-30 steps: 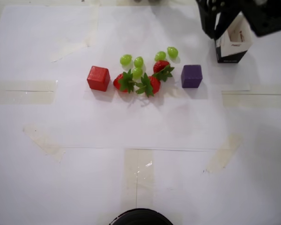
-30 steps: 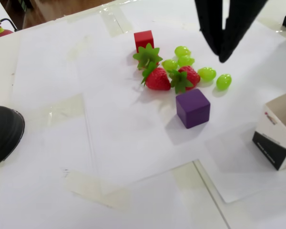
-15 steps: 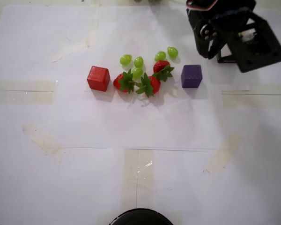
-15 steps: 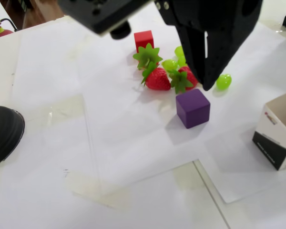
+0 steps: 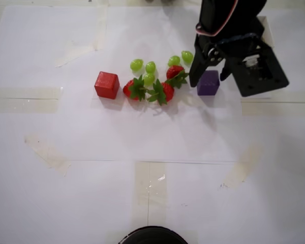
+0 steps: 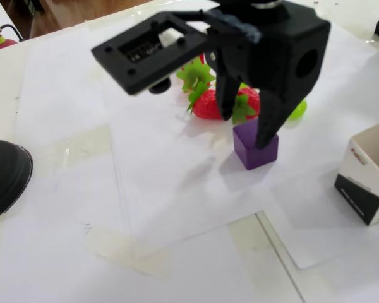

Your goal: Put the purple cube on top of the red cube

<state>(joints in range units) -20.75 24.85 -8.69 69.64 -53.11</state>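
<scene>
Step in hand: closing on the purple cube (image 5: 209, 84), I'd say.
Hand: the hand (image 5: 209, 77) is spread wide and holds nothing; its two fingers straddle the cube in both views.
How to do it well: lower squarely, pinch the flat side faces, and keep clear of the strawberries (image 5: 162, 90) just beside it.
Purple cube: small, matte, dark, flat-faced; on the white-papered tabletop (image 5: 142, 137).
Red cube (image 5: 107, 84): beyond the strawberries and green grapes (image 5: 150, 67), apart from the purple one.

Arm lowered, gripper (image 6: 245, 129) apparently open, pointing down
</scene>
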